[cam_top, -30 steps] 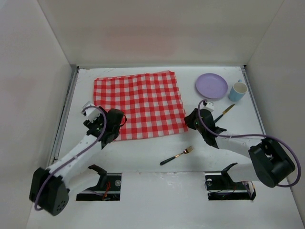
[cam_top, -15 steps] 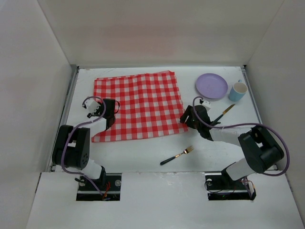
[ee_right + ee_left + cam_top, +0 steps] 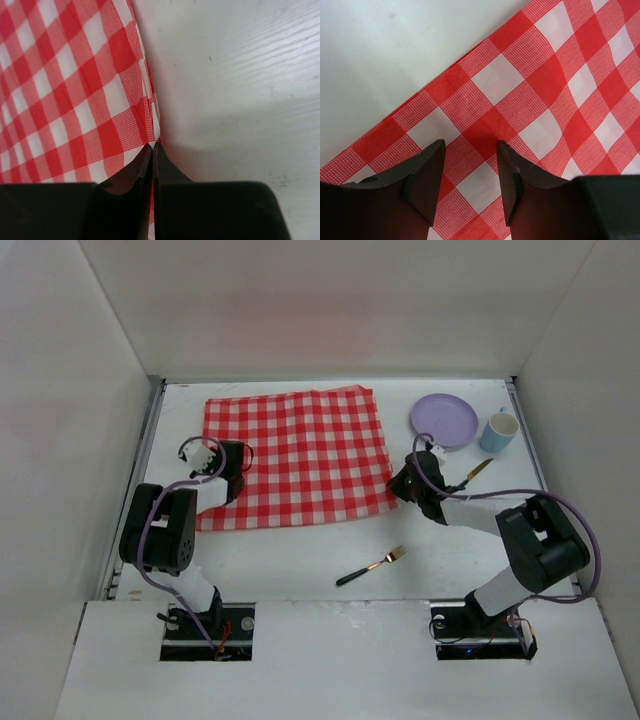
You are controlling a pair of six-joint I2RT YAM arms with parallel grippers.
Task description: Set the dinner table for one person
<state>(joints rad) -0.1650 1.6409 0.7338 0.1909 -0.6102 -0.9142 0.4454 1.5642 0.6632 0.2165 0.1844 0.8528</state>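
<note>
The red-and-white checked cloth (image 3: 295, 455) lies spread on the white dinner table (image 3: 300, 550). My left gripper (image 3: 232, 472) hangs over the cloth's left edge. In the left wrist view it (image 3: 470, 150) is open, with cloth (image 3: 530, 75) between and under its fingers. My right gripper (image 3: 400, 483) is at the cloth's right edge near the front corner. In the right wrist view it (image 3: 152, 146) is shut on the cloth's edge (image 3: 150, 107), pinching a small ridge. A lilac plate (image 3: 443, 420), a blue cup (image 3: 499, 431), a gold fork (image 3: 371, 566) and another gold utensil (image 3: 470, 476) lie on the table.
White walls stand close on the left, right and far sides. The plate, cup and dark-handled utensil crowd the far right corner beside my right arm. The fork lies in front of the cloth, between the two arm bases (image 3: 210, 625).
The cloth's near-left corner has moved slightly right and the cloth now lies flatter, shifted slightly away. Both arms have folded back, elbows nearer their bases, grippers still at the cloth's side edges.
</note>
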